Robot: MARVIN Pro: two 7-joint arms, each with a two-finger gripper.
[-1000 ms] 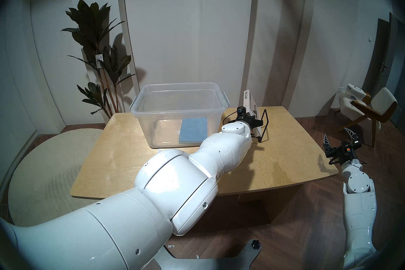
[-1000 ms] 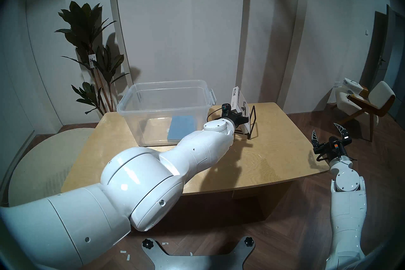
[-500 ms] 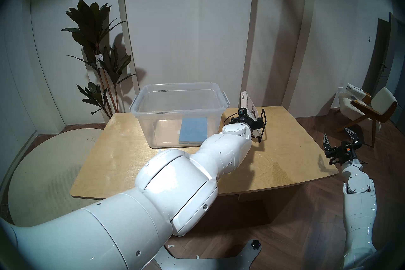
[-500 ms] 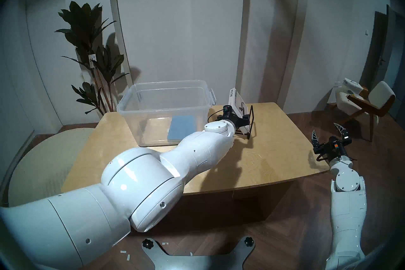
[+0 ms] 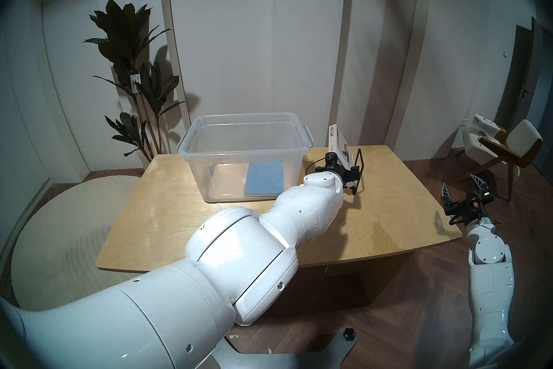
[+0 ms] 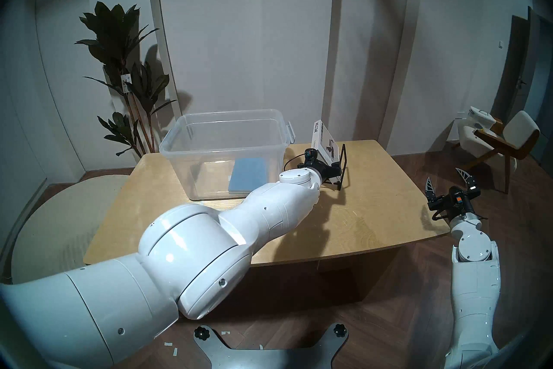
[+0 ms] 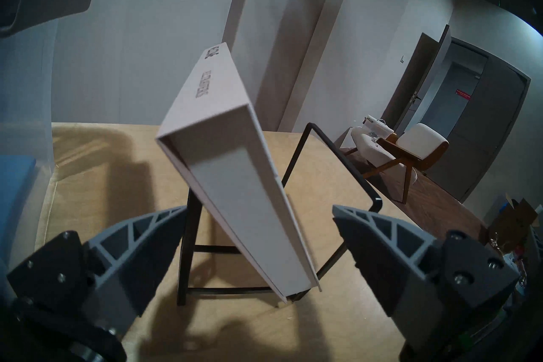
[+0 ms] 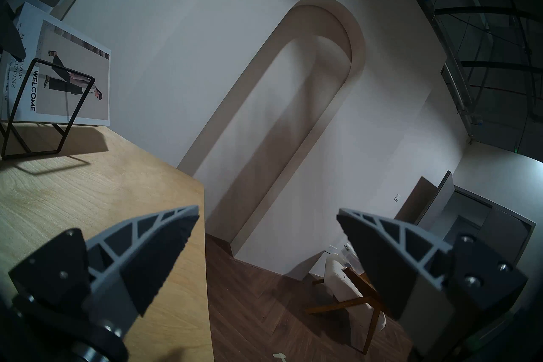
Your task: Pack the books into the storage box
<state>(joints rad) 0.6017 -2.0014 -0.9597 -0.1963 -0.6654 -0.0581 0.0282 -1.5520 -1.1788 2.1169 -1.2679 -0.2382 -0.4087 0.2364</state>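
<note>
A thin blue book lies flat on the floor of the clear storage box. To the right of the box, a thick white "WELCOME" book leans in a black wire rack. My left gripper is open at the book's near lower end, one finger on each side and neither touching it. My right gripper is open and empty, off the table's right edge.
The wooden table carries the box at the back middle and the rack to its right. A tall plant stands behind the table's left corner. An armchair sits at the far right, over the wooden floor.
My left gripper has opened, letting go of the white book. The book's top has tipped slightly left in the rack, and the left wrist has drawn back a little. The right arm is still.
</note>
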